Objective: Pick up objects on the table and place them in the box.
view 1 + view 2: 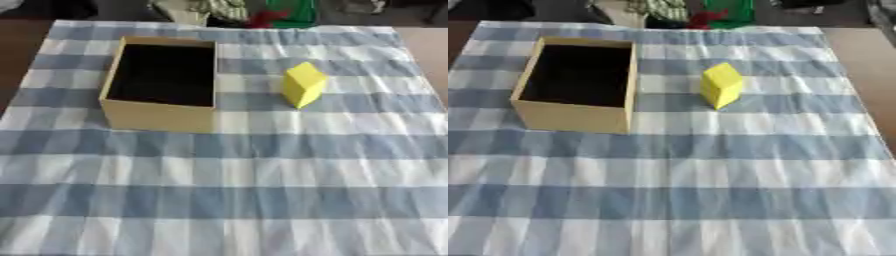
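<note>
Nearest the camera lies bare blue-and-white checked cloth (245, 200); neither of the robot's hands shows in either view, so their state cannot be told. Farther back stands the tan open-topped box (157, 117), dark inside. Just right of the box, apart from it, a yellow block (303, 84) stands on the cloth. Beyond the box, past the cloth's far edge, sits green and red clutter (284, 15).

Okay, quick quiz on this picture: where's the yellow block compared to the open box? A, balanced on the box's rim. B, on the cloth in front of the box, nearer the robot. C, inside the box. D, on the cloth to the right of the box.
D: the yellow block stands on the checked cloth to the right of the box, with a gap of cloth between them.
</note>
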### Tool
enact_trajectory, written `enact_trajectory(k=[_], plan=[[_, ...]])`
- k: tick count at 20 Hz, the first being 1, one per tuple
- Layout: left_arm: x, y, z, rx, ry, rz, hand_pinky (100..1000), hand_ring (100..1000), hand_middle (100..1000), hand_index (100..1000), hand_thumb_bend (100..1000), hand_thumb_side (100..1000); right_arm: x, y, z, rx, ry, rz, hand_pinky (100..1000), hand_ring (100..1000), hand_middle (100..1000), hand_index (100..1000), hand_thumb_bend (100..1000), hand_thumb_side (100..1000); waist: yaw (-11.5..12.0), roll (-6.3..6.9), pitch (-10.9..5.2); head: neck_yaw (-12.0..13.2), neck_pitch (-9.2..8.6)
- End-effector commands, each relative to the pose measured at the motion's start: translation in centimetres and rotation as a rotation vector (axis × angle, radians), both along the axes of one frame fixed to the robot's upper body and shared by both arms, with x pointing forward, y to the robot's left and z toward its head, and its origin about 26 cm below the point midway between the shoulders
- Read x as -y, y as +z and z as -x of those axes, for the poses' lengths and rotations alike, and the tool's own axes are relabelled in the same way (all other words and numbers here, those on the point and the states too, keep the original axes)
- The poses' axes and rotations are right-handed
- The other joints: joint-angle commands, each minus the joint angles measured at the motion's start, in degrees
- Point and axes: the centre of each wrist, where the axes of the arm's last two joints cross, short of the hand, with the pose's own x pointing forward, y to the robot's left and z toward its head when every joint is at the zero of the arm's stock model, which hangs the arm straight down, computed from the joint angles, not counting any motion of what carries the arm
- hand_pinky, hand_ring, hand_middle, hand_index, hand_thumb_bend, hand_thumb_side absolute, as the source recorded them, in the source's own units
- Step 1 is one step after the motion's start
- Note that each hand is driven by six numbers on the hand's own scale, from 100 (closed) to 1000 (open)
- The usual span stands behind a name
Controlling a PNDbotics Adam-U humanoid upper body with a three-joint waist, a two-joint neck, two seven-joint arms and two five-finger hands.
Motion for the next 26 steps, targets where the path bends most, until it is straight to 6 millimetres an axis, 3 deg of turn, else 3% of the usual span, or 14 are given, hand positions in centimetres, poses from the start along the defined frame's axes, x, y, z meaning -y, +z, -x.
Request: enact_trajectory(k=[1, 2, 3, 5, 7, 12, 24, 26], plan=[[-0.2, 0.9, 0.3, 0.023, -0.008, -0.031, 909, 591, 610, 761, 209, 431, 0.7, 1.3, 0.1, 0.012, -0.015, 0.066, 870, 936, 865, 952, 100, 597, -0.2, 0.07, -1.4, 0.2, 0.14], [-0.2, 0.9, 0.3, 0.022, -0.008, -0.031, 909, 591, 610, 761, 209, 431, 0.8, 1.3, 0.1, 0.011, -0.014, 0.071, 870, 936, 865, 952, 100, 597, -0.2, 0.07, -1.4, 0.3, 0.14], [-0.2, 0.9, 0.3, 0.023, -0.009, -0.031, 910, 591, 611, 761, 207, 434, 0.8, 1.2, 0.0, 0.008, -0.012, 0.074, 907, 991, 930, 1000, 100, 612, -0.1, 0.0, -1.36, 0.2, 0.01], [0.0, 1.0, 0.2, 0.021, -0.019, -0.034, 910, 591, 611, 761, 206, 435, 0.5, -0.1, -0.4, -0.04, 0.004, 0.116, 916, 1000, 935, 1000, 117, 602, 0.6, -0.4, -1.24, -0.2, -0.5], [0.0, 1.0, 0.2, 0.02, -0.022, -0.035, 910, 592, 611, 761, 205, 435, -0.1, -1.3, -1.0, -0.095, 0.024, 0.175, 927, 1000, 934, 1000, 228, 537, 0.9, -0.48, -1.17, -0.2, -0.77], [-0.1, 1.0, 0.2, 0.02, -0.019, -0.034, 910, 592, 611, 762, 204, 437, -0.7, -2.4, -2.4, -0.208, 0.079, 0.271, 946, 1000, 943, 1000, 329, 480, 0.7, -0.48, -0.98, 0.1, -1.02], [0.0, 0.9, 0.2, 0.019, -0.02, -0.031, 911, 593, 612, 762, 199, 439, 1.9, -1.1, -3.5, -0.351, 0.124, 0.402, 955, 1000, 945, 1000, 360, 593, 0.6, -0.26, -0.72, 0.4, -1.14], [0.0, 0.9, 0.2, 0.019, -0.02, -0.031, 911, 593, 612, 762, 199, 439, 2.2, -0.9, -3.6, -0.366, 0.116, 0.422, 957, 1000, 940, 1000, 323, 665, 0.6, -0.2, -0.75, 0.4, -1.14]])
